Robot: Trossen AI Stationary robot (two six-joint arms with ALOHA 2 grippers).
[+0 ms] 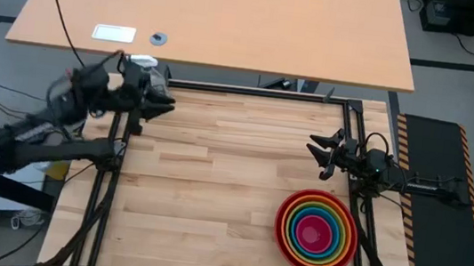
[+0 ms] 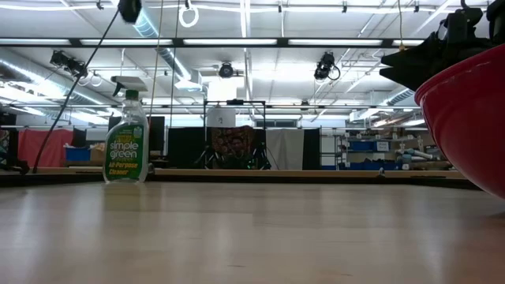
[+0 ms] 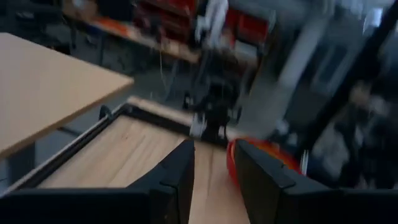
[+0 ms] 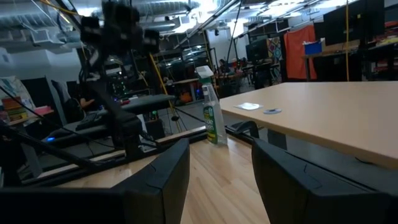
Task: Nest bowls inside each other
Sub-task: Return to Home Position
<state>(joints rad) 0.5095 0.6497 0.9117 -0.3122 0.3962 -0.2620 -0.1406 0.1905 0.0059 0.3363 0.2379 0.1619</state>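
The bowls sit nested in one stack on the wooden table near its right front corner: red outermost, then orange, lime green and blue rings, pink in the middle. The red bowl's wall fills the right of the low view, and the left wrist view shows it as a red rim. My left gripper hovers open over the far left corner, pointing level toward the right, fingers bare. My right gripper stands open beyond the stack at the right edge, nothing between its fingers.
A green-labelled spray bottle stands at the far left corner, close under my left arm. A black frame borders the table. A second tabletop with a small card and disc lies beyond it. Bare wood spans the middle and left.
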